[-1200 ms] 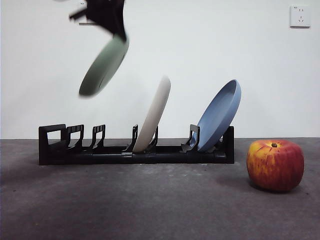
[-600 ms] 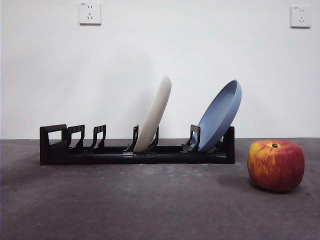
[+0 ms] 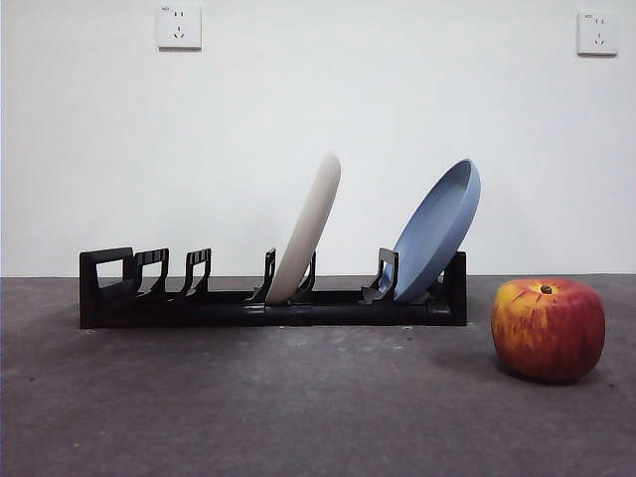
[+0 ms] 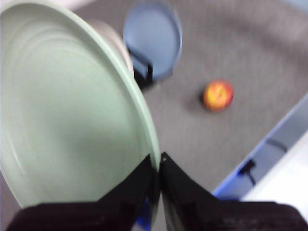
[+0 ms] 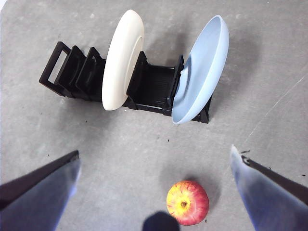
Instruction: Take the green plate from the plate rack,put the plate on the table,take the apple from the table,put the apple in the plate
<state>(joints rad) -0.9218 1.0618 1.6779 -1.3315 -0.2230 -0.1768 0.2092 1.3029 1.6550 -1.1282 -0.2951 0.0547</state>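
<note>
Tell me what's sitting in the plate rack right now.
The plate rack holds a cream plate and a blue plate; its handle-end slots show nothing. The green plate is clamped in the left gripper.

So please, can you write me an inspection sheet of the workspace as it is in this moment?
Surface: dark grey rough table, apple resting on it.
Job's things: pale sage green round plate held up off the long black plastic plate rack; red apple with yellow streaks beside the rack's end.
Clutter: cream-white plate and blue plate leaning in rack slots.
Grippers: left gripper shut on the green plate's rim; right gripper open, above the apple.
Cables: a dark cable past the table edge, blurred.
Surroundings: white wall with two sockets.
</note>
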